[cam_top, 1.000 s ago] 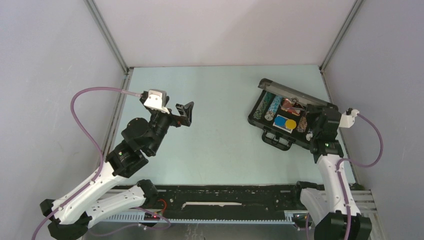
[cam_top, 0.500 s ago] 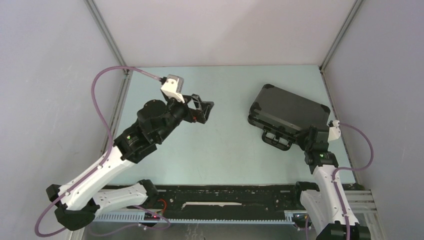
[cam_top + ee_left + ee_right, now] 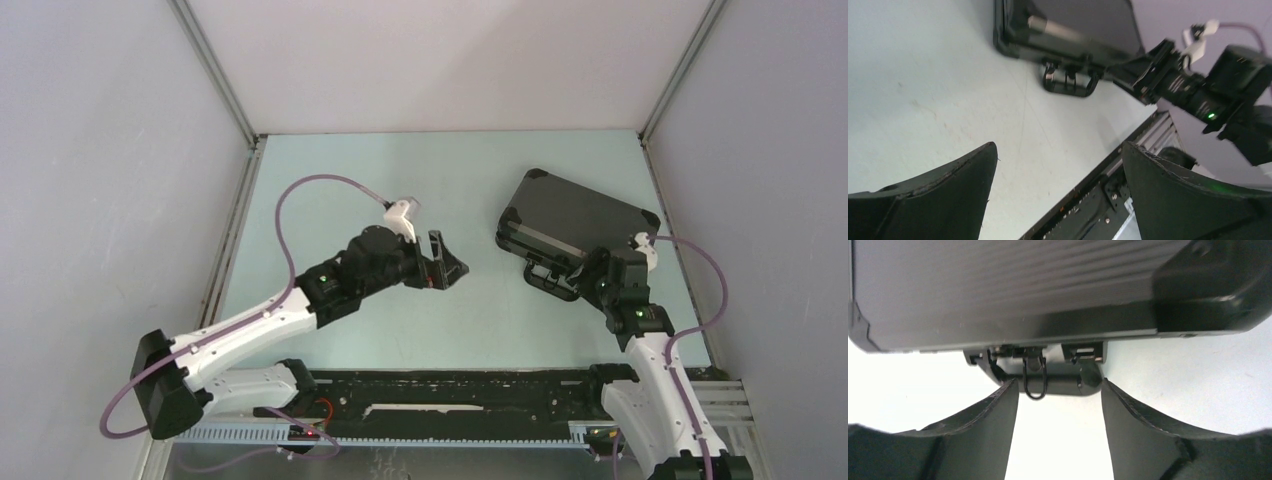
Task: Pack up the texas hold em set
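The case lies shut, so only latching seems left: its handle sits just ahead of the right gripper's parted, empty jaws, the left gripper's wide-open jaws well apart.

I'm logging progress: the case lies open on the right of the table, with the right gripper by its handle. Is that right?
Not quite: the case is shut, not open. The top view shows its lid down flat, with nothing of the inside showing. The rest holds: it lies on the right of the table, with the right gripper by its handle.
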`<action>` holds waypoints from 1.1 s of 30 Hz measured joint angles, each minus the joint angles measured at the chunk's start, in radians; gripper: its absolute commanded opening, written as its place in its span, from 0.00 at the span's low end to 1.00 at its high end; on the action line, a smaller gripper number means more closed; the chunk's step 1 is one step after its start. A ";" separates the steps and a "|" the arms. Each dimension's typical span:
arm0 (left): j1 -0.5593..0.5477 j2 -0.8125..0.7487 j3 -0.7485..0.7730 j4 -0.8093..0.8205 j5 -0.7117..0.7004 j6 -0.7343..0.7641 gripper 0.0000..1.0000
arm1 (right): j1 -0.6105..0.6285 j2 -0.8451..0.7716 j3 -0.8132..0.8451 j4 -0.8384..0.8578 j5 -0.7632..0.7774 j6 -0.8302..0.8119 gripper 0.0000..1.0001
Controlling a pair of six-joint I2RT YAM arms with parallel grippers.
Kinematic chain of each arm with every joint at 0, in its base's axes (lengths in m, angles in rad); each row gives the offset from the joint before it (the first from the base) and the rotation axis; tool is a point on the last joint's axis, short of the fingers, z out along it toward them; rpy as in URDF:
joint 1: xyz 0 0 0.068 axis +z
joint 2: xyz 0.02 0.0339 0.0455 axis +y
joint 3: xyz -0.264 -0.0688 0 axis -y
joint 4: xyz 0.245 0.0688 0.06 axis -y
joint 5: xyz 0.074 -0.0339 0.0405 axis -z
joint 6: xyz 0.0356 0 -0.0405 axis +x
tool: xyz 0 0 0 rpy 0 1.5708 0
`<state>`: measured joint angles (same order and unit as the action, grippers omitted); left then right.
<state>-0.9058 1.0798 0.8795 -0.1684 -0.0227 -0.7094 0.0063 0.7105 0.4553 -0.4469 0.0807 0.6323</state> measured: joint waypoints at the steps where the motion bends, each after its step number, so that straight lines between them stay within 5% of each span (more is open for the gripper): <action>1: -0.012 0.010 -0.016 0.005 0.001 -0.011 1.00 | 0.010 -0.008 0.002 -0.011 -0.031 -0.005 0.84; 5: -0.068 0.019 -0.053 0.034 -0.006 -0.048 1.00 | 0.117 -0.015 0.053 -0.066 -0.116 -0.033 0.99; 12: -0.143 -0.009 -0.137 0.113 -0.036 -0.094 1.00 | 0.196 0.027 0.163 -0.087 -0.191 -0.071 1.00; 18: -0.146 0.039 -0.153 0.159 -0.025 -0.098 1.00 | 0.001 0.113 0.238 0.061 -0.362 -0.086 0.93; 24: -0.146 0.254 -0.085 0.206 0.079 -0.095 0.97 | -0.173 0.260 0.241 0.209 -0.447 -0.065 0.89; 33: -0.144 0.596 0.107 0.413 0.277 -0.202 0.82 | -0.338 0.219 0.005 0.424 -0.552 -0.032 0.78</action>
<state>-1.0496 1.6756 0.9867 0.2447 0.2543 -0.9115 -0.3317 0.9291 0.4606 -0.0227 -0.4717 0.6006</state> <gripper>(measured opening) 0.885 0.807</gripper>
